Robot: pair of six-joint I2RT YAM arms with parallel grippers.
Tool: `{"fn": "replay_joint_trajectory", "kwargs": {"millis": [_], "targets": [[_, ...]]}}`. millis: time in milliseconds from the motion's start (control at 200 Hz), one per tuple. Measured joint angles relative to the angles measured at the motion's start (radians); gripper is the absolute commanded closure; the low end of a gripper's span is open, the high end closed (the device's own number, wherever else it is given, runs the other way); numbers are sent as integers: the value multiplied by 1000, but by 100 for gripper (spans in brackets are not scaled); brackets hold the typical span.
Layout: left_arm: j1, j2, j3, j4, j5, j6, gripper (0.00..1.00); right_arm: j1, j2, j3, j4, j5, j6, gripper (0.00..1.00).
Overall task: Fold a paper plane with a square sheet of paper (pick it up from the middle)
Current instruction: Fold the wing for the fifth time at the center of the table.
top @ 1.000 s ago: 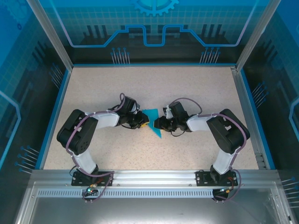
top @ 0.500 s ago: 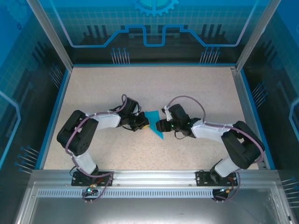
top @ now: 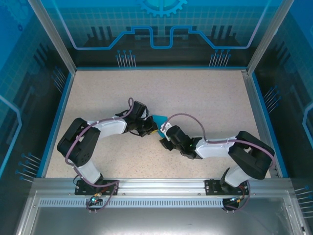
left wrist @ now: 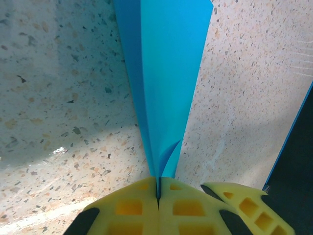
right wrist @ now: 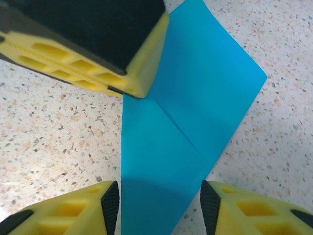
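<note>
The sheet of paper is bright cyan-blue and folded into a narrow pointed shape with a centre crease. My left gripper is shut on its pointed end, yellow pads pressed together over the crease. In the top view the paper pokes out between both grippers at mid-table. There my left gripper sits just left of my right gripper. In the right wrist view the paper lies flat on the table with a diagonal crease. My right gripper is open, one finger on each side of its narrow end. The left gripper's finger covers the paper's upper left.
The speckled beige table has a blue rim and transparent walls on three sides. An aluminium rail with both arm bases runs along the near edge. Free tabletop lies behind and to both sides of the grippers.
My right arm has turned its gripper well round and raised it slightly, still at the paper. The left gripper has shifted slightly right, still holding the paper.
</note>
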State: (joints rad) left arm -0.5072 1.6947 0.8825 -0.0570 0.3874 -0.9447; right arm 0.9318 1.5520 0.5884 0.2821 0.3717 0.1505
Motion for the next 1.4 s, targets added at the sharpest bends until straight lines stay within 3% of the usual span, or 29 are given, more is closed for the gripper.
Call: {"fn": "replay_joint_trajectory", "kwargs": {"millis": [190,320,445,600,710,1166,1401], "targets": [[0,0,0,-8,-2,-1,96,25,82,19,40,36,-26,57],[0,-3,2,-17,-3,-4,94,26,105,23,78,60,-36,69],[1,-4,19,-39,-9,0,85,26,109,23,100,68,-50,80],[18,-4,47,-62,2,11,73,26,109,15,105,69,-66,82],[34,-3,58,-77,7,22,69,26,108,5,108,69,-70,82],[40,39,85,-99,40,55,90,26,103,-5,139,66,-84,75],[40,39,85,-98,48,56,93,26,130,1,154,67,-80,74]]}}
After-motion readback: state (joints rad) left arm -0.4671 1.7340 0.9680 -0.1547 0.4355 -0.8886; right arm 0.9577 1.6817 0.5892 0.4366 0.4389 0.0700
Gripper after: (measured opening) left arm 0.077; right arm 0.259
